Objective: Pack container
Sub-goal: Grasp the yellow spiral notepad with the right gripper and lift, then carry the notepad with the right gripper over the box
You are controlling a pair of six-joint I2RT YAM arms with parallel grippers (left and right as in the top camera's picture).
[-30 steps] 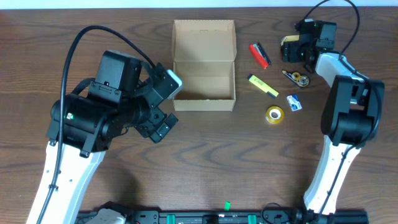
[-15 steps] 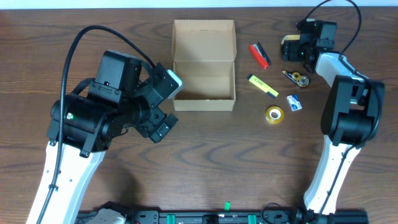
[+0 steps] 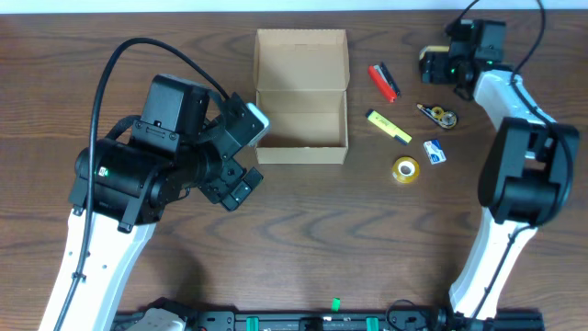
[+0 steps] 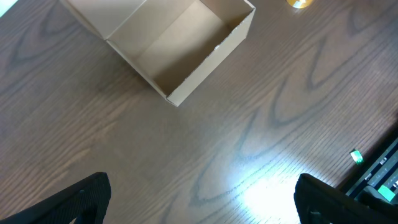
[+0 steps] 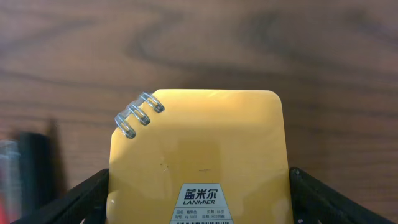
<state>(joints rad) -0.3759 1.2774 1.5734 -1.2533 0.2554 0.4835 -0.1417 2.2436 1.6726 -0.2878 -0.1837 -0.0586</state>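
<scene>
Rear-centre on bench (image 3: 367,239): box (image 3: 301,97), upright (flap folded back). Left fingers (image 4: 74,202) spread wide, hovering near its front-left corner. Right fingers (image 5: 84,202), well apart at far right, closed on yellow spiral notepad (image 5: 196,162).

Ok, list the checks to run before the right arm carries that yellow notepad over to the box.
1. container lid open: ok.
2. Container interior empty, with room for the pad: ok.
3. right gripper fingers on both sides of the yellow notepad: ok.
4. Pad lifted off the table: ok.
5. left gripper open and apart from the container: ok.
</scene>
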